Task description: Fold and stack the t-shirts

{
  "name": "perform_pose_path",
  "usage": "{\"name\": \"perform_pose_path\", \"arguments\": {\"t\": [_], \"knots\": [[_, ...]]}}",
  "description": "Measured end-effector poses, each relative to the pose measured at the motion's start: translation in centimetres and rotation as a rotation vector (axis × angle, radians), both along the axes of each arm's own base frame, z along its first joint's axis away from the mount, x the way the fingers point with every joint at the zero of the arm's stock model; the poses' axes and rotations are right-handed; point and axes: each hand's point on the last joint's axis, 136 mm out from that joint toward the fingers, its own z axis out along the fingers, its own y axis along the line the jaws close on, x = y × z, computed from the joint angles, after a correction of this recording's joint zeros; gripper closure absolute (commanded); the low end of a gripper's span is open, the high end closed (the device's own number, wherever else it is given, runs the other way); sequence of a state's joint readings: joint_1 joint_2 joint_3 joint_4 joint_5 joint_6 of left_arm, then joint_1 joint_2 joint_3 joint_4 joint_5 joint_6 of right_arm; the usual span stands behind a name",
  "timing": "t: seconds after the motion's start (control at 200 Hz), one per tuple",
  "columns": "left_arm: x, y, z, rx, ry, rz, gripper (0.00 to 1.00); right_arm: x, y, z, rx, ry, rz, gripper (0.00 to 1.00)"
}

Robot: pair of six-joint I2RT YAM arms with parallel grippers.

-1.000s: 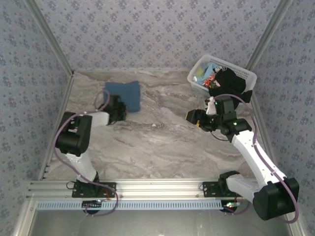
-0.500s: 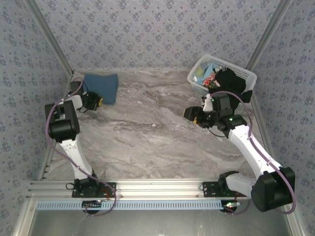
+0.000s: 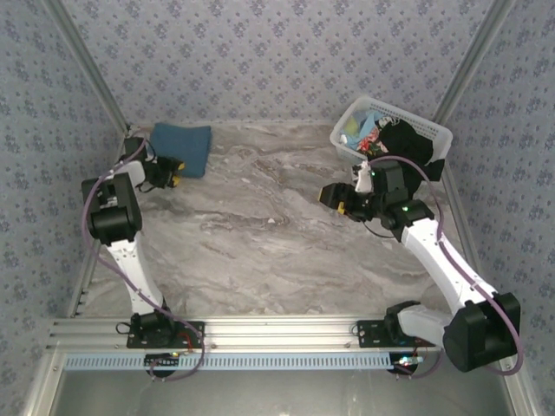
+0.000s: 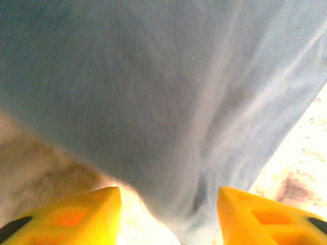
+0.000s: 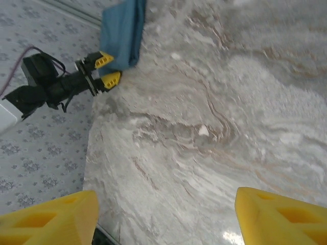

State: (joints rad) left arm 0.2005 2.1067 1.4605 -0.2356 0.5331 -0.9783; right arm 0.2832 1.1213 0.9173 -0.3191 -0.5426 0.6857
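Since left gripper (image 3: 177, 166) has just spread, blue shirt (image 3: 184, 147) lies released far-left | right gripper (image 5: 163, 212) spread, empty | placement looks done

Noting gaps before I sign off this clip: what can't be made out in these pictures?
1. Left wrist: blue t-shirt is blurred and cut off by the frame edges, so its folds are unreadable.
2. Top external: black t-shirt covers the heap in the basket, so the shirts beneath are uncountable.
3. Top external: left fingers are too small to judge cloth contact.
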Motion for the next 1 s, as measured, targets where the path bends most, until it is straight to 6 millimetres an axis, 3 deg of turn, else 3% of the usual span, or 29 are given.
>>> {"name": "perform_pose_path", "arguments": {"t": [0.045,0.07,0.085,0.215,0.33,0.465,0.64,0.709,0.769,0.894,0.999], "knots": [[-0.4,0.0,1.2,0.007,-0.016,0.005,0.02,0.3,-0.1,0.8,0.013,-0.030,-0.013,0.20],[-0.8,-0.2,2.2,0.014,-0.029,0.004,0.02,0.5,-0.3,1.3,0.024,-0.046,-0.025,0.04],[-1.0,-0.2,2.9,0.019,-0.038,0.007,0.02,0.6,-0.3,1.6,0.029,-0.055,-0.030,0.00],[-3.5,-0.2,9.4,0.098,-0.130,0.021,0.02,1.4,-1.1,3.4,0.058,-0.114,-0.077,0.00],[-6.9,0.0,14.9,0.222,-0.215,0.041,0.02,1.8,-2.4,3.2,0.022,-0.097,-0.139,0.00],[-11.9,0.9,17.4,0.414,-0.237,0.088,0.02,1.9,-6.0,2.5,-0.121,-0.078,-0.278,0.00],[-17.6,3.5,15.8,0.782,-0.170,0.171,0.02,1.8,-14.3,0.4,-0.432,-0.068,-0.557,0.00],[-19.2,4.3,13.6,0.926,-0.164,0.125,0.02,1.7,-17.6,-2.2,-0.549,-0.096,-0.629,0.00],[-19.9,4.9,11.0,1.024,-0.150,0.057,0.02,1.1,-19.6,-5.7,-0.654,-0.104,-0.657,0.00],[-20.2,4.7,5.5,1.124,-0.143,-0.097,0.02,0.0,-21.3,-12.7,-0.834,-0.072,-0.607,0.00],[-19.5,4.2,2.5,1.131,-0.162,-0.163,0.02,1.2,-21.7,-15.0,-0.897,-0.080,-0.571,0.00]]}}
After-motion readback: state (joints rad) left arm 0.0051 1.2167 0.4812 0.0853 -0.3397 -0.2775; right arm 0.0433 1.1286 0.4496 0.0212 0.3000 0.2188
